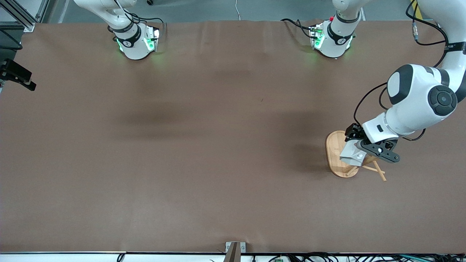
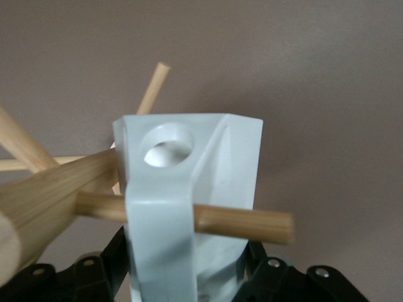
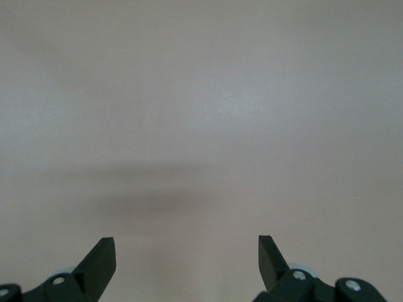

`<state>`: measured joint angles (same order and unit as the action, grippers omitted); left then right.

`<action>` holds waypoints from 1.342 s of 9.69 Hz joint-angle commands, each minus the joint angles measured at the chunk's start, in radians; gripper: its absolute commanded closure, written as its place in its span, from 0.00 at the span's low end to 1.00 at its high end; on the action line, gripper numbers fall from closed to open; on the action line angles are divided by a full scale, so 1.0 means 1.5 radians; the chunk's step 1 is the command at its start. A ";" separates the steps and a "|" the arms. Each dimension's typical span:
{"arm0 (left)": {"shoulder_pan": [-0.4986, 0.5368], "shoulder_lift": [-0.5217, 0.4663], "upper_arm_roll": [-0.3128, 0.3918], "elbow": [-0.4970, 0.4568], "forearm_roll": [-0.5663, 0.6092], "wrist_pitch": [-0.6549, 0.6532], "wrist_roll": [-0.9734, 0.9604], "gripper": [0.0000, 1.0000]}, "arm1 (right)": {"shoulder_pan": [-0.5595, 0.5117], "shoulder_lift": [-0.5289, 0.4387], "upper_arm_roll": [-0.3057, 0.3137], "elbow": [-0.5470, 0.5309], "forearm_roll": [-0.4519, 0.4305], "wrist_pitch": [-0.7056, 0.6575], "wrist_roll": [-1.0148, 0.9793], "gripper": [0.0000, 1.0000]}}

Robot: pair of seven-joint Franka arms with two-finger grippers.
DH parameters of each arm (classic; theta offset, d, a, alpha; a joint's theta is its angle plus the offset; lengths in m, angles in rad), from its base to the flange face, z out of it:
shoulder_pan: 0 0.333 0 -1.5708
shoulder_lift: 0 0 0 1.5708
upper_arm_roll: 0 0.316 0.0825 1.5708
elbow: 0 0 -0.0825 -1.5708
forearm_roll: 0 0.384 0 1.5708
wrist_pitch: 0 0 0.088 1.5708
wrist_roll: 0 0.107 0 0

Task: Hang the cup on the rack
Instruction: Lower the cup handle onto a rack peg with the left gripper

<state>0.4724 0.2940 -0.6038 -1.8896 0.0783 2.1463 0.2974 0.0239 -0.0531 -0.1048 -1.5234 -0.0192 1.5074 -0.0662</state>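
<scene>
While pinched in left claw [image 1: 358,147], cup [image 1: 352,154] is held over rack [image 1: 336,154] near left arm's end of desk [image 1: 204,145]; peg [image 2: 252,221] is passed through handle. Right claw [image 3: 187,258] spread over bare desk, waiting. Wide open room toward right arm's end.

Left gripper [image 1: 358,147] clamped on the cup [image 1: 352,154], arm bent down at its own end of the table. Right gripper [image 3: 187,261] waiting, fingers [image 3: 101,261] spread wide.
</scene>
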 commanded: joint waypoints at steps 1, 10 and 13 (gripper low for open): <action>0.006 0.033 -0.004 0.003 0.004 0.007 0.011 0.01 | 0.006 -0.008 -0.001 -0.003 -0.011 0.002 0.011 0.00; 0.002 0.023 -0.057 0.096 0.001 -0.072 -0.109 0.00 | 0.007 -0.003 -0.001 -0.003 -0.010 0.002 0.012 0.00; 0.003 0.002 -0.067 0.144 0.001 -0.155 -0.184 0.00 | 0.004 -0.003 -0.001 -0.002 -0.009 0.002 0.011 0.00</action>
<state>0.4723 0.2976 -0.6913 -1.6930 0.0769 1.9747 0.0799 0.0247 -0.0522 -0.1047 -1.5235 -0.0193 1.5083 -0.0656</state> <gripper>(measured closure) 0.000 0.000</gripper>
